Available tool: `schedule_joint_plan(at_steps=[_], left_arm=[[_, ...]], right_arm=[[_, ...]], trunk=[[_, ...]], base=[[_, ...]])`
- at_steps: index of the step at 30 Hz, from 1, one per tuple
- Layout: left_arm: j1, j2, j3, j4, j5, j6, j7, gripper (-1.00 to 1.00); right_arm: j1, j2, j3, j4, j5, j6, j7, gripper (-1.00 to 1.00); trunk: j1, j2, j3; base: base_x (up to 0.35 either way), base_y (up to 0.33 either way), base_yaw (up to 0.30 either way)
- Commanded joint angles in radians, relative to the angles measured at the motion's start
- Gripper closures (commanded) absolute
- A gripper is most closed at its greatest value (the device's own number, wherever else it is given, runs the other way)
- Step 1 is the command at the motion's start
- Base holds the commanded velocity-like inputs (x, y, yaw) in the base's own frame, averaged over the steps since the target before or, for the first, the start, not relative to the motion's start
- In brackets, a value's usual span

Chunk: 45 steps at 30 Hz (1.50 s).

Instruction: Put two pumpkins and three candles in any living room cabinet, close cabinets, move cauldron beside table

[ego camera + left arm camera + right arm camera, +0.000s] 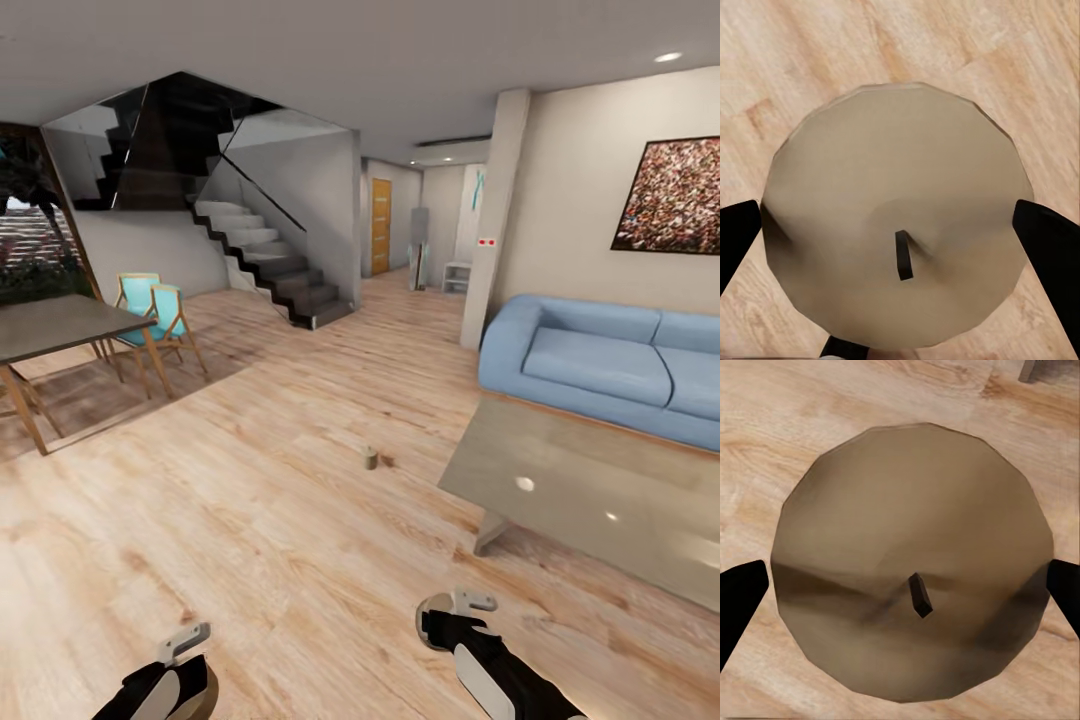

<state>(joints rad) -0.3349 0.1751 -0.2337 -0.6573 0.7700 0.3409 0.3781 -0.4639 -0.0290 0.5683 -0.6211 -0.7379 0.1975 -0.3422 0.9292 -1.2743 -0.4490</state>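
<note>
While both grippers are clamping candles, third candle is waiting on floor; stow first.

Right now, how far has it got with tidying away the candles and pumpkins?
No step looks finished here. In hand: the left gripper clasps one candle and the right gripper clasps a second candle. A third candle stands on the wood floor ahead, left of the grey table. Left to do: put all candles and both pumpkins into a cabinet, close it, and set the cauldron by that table.
</note>
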Motion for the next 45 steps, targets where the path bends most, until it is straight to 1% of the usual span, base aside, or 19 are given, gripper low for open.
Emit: schedule_joint_plan(at_steps=[1,27,33,45], left_arm=[[-0.001,0.001,-0.007,-0.002,0.008,0.001,0.009,1.0],[-0.001,0.003,-0.007,-0.002,0.008,0.001,0.01,1.0],[-0.001,0.003,-0.007,-0.002,0.008,0.001,0.01,1.0],[-0.001,0.002,-0.007,-0.002,0.008,0.001,0.01,1.0]], right_arm=[[-0.001,-0.002,0.007,-0.003,-0.005,0.003,-0.009,1.0],[-0.001,-0.002,0.007,0.006,-0.003,0.003,-0.009,1.0],[-0.001,-0.002,0.007,0.007,0.024,0.0,-0.009,1.0],[-0.001,-0.002,0.007,0.007,0.029,-0.003,-0.009,1.0]], trunk=[[0.0,-0.001,-0.001],[0.0,-0.001,-0.001],[0.0,-0.001,-0.001],[0.0,-0.001,-0.001]], base=[[0.0,0.0,0.29],[0.0,0.0,0.29],[0.0,0.0,0.29],[0.0,0.0,0.29]])
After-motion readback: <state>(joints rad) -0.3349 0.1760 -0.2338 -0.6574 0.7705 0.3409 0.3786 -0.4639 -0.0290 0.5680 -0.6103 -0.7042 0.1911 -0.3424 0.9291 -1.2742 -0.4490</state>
